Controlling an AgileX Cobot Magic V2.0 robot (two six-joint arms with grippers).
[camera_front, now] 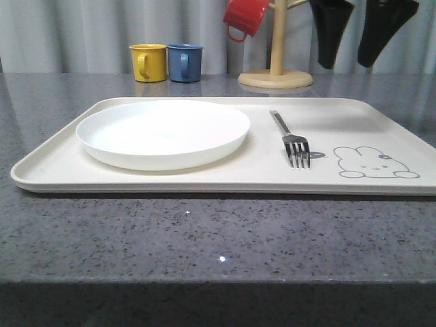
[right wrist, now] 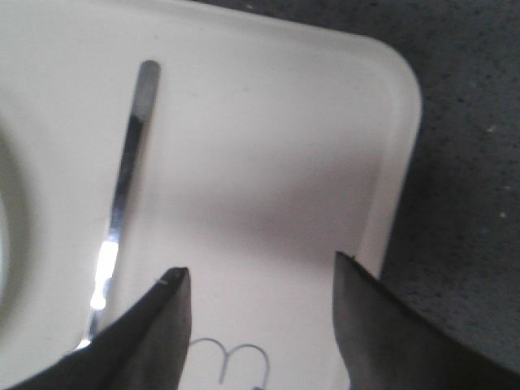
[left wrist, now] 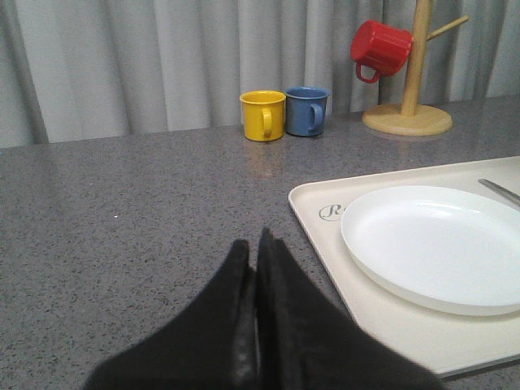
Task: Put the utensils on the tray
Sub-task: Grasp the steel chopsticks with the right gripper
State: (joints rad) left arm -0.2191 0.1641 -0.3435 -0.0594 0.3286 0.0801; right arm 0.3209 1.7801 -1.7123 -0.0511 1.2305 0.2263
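One fork (camera_front: 291,140) lies flat on the tray (camera_front: 54,163), tines toward the camera, between the white plate (camera_front: 163,132) and the rabbit drawing (camera_front: 373,163), touching neither. Tray rests on the grey speckled tabletop (camera_front: 204,231). Left tool (left wrist: 254,244): fingers pressed together, nothing between them, over bare tabletop beside the tray's corner. Right tool (right wrist: 258,280): fingers spread apart, empty, above the tray beside the fork handle. Yellow mug (camera_front: 148,62) and blue mug (camera_front: 184,62) stand behind the tray; red mug (camera_front: 244,16) hangs on the wooden stand (camera_front: 276,76).
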